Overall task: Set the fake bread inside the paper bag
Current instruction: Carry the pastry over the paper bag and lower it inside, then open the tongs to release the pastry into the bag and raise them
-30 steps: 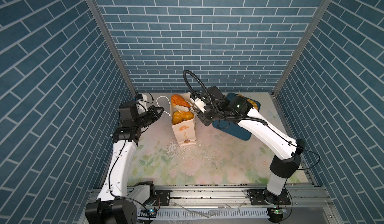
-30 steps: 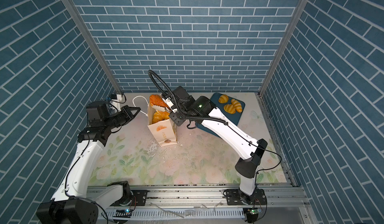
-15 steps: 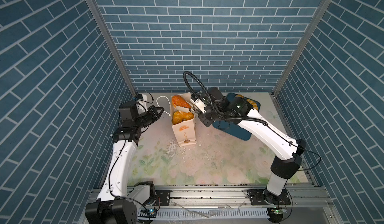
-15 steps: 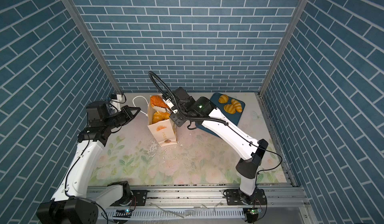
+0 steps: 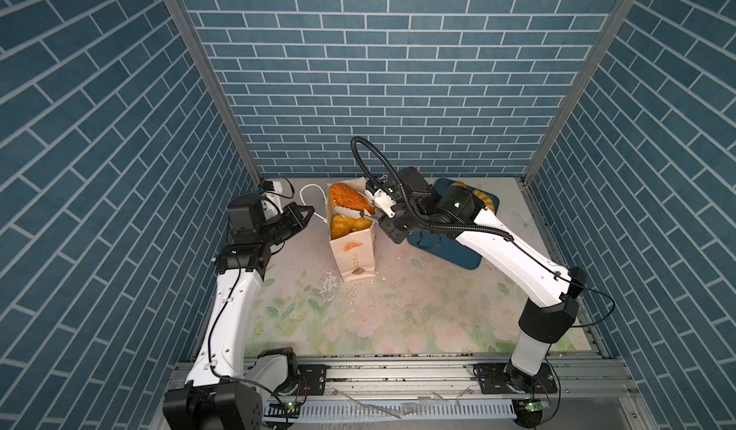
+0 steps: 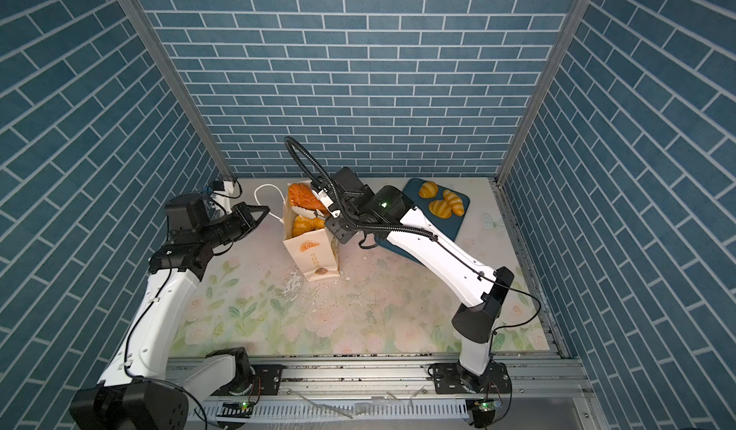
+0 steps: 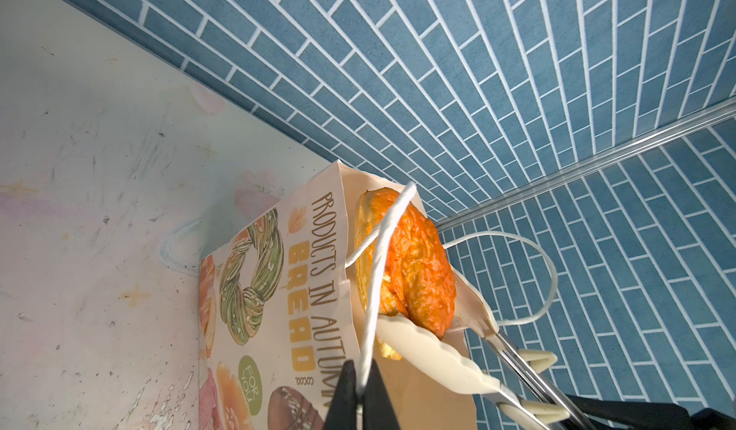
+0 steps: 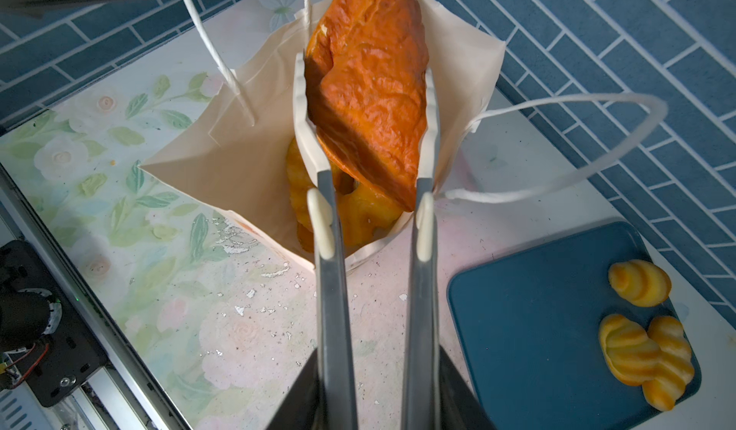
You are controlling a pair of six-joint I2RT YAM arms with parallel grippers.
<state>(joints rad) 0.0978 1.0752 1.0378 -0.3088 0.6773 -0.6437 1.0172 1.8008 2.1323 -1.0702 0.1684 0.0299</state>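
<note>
While your left tool pinches a cord handle of the paper bag, your right tool clamps the tongs. Their white tips flank the big orange loaf, which stands tilted in the bag's mouth above other pastries. Three croissants lie on the blue tray nearby on the bench.

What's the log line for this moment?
left gripper: pinching handle | right gripper: tongs around loaf at paper bag mouth | tray: three croissants
</note>
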